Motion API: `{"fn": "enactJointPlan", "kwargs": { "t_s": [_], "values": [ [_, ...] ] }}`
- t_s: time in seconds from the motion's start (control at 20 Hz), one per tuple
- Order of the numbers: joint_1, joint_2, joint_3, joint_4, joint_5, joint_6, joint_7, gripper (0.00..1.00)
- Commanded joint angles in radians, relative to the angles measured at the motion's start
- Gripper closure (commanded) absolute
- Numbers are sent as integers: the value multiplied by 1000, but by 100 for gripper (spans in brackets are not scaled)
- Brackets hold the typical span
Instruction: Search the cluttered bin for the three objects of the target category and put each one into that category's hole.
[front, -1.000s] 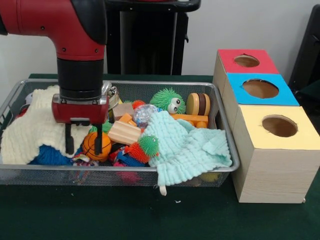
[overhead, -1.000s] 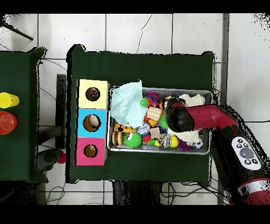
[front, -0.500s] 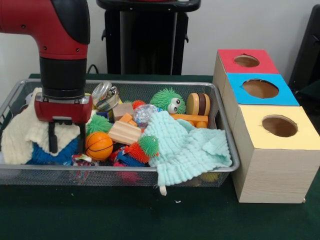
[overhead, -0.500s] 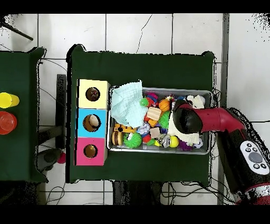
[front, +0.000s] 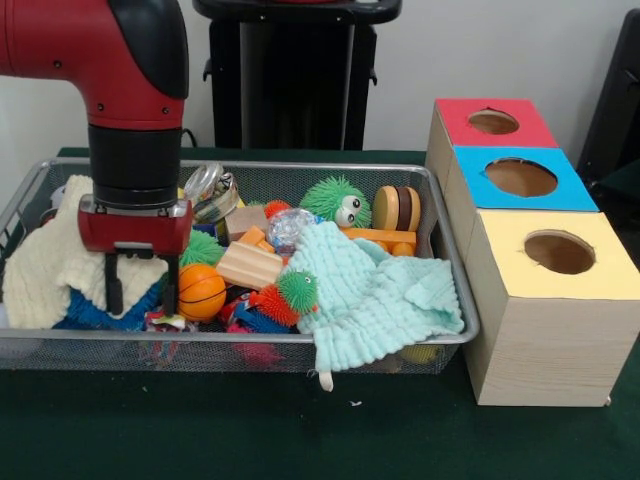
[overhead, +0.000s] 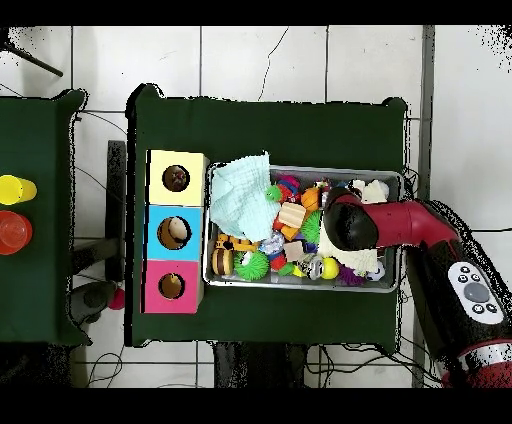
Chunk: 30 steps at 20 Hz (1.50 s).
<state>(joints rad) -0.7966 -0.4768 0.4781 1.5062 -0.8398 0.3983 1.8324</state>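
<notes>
My gripper hangs open in the left part of the wire bin, its fingers reaching down over a blue knit item and the edge of a cream knit cloth. An orange toy basketball lies just right of the right finger, close to it. In the overhead view the arm's head covers the gripper. Three boxes stand beside the bin, each with a hole: red, blue and yellow.
The bin also holds a mint cloth draped over its front rim, a green spiky ball with eyes, a wooden block, an orange and green spiky toy, a round wooden toy and a clear crinkly ball.
In the front view the gripper left its place astride the basketball, shifted left over the blue knit item, then came slightly back right and lower. It stayed open.
</notes>
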Motion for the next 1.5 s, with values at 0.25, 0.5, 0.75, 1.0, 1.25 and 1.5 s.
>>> {"fn": "enactJointPlan", "kwargs": {
  "t_s": [0.25, 0.5, 0.75, 1.0, 1.25, 1.5],
  "values": [
    [-24, 38, 50, 8, 38, 85, -123, 0],
    [-32, 42, 54, 9, 91, 122, -118, 0],
    [-39, 62, 58, 9, 108, 98, -122, 0],
    [-42, 80, 64, 16, 109, 49, -105, 0],
    [-44, 84, 66, 15, 124, 47, -93, 0],
    [-40, 73, 69, 16, 146, 50, -76, 0]
  ]
}}
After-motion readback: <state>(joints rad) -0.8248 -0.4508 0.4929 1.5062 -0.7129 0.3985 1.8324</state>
